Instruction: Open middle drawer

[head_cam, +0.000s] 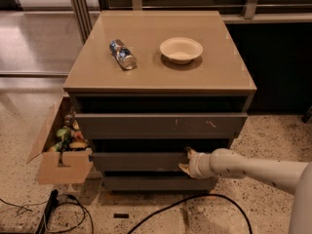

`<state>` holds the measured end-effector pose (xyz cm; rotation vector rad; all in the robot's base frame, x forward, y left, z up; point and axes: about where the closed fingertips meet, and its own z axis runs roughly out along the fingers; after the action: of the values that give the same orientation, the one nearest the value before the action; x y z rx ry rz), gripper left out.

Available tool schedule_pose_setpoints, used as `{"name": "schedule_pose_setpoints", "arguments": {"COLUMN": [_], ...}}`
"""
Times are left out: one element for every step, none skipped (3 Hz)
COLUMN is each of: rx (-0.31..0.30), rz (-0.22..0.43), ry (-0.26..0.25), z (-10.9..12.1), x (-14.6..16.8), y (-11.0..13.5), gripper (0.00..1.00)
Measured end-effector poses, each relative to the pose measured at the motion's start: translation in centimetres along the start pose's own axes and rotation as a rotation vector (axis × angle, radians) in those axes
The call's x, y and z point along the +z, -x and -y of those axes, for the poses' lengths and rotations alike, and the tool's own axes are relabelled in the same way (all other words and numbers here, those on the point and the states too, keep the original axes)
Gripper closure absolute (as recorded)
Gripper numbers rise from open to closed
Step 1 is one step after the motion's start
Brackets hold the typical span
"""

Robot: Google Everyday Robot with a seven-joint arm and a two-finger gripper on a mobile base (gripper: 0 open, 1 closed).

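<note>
The middle drawer (139, 161) is the plain dark-grey front between the taller scratched top front (161, 126) and the bottom front (156, 182) of the cabinet. My gripper (187, 160) is on the end of the white arm (253, 169) that comes in from the right. It is against the right part of the middle drawer's front, at the height of its upper edge. The part of the front behind the gripper is hidden. No inner tray shows.
On the tan cabinet top (214, 72) lie a crushed can (122, 53) and a white bowl (181, 49). An open cardboard box (61, 147) of fruit stands on the floor at the left. Black cables (161, 211) cross the floor in front.
</note>
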<state>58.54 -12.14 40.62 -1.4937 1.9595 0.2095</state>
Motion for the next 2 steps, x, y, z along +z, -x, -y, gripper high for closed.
{"name": "schedule_pose_setpoints", "arguments": {"rx": [0.000, 0.000], "rz": [0.000, 0.000], "ry": [0.000, 0.000], "z": [0.37, 0.77], "x": [-0.55, -1.14], "y": [0.48, 0.97], "gripper": [1.00, 1.00]}}
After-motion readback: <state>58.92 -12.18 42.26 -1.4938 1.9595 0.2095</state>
